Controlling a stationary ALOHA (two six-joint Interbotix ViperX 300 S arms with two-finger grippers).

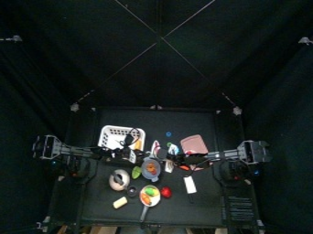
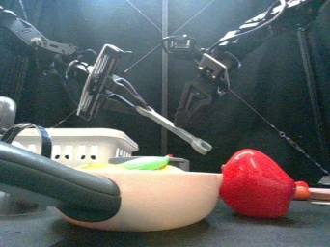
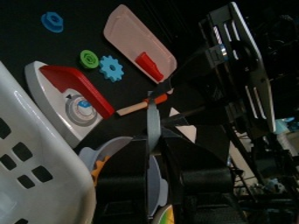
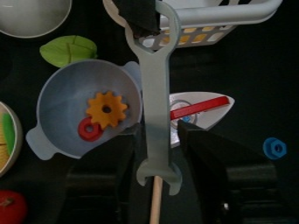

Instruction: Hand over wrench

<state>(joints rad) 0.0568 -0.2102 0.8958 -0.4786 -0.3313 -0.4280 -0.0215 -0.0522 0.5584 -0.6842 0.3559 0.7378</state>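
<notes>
The left gripper [image 2: 100,85] was clamped on one end of the wrench [image 2: 165,123], which hung above the table, slanting down toward the right. The right gripper [image 4: 149,197] stood with its jaws apart around the wrench's other end, not visibly gripping it.

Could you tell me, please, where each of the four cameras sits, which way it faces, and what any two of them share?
Top view: high overhead, straight down on the small table; both arms reach in from the sides.
Front view: at the table's front edge, looking level; a frying pan stands near, both arms hang behind, the wrench between them.
Left wrist view: on the left arm, looking along the wrench towards the right arm.
Right wrist view: on the right arm, looking down; the left gripper holds the wrench's far end.
Shared: the wrench shows in the front and both wrist views.
</notes>
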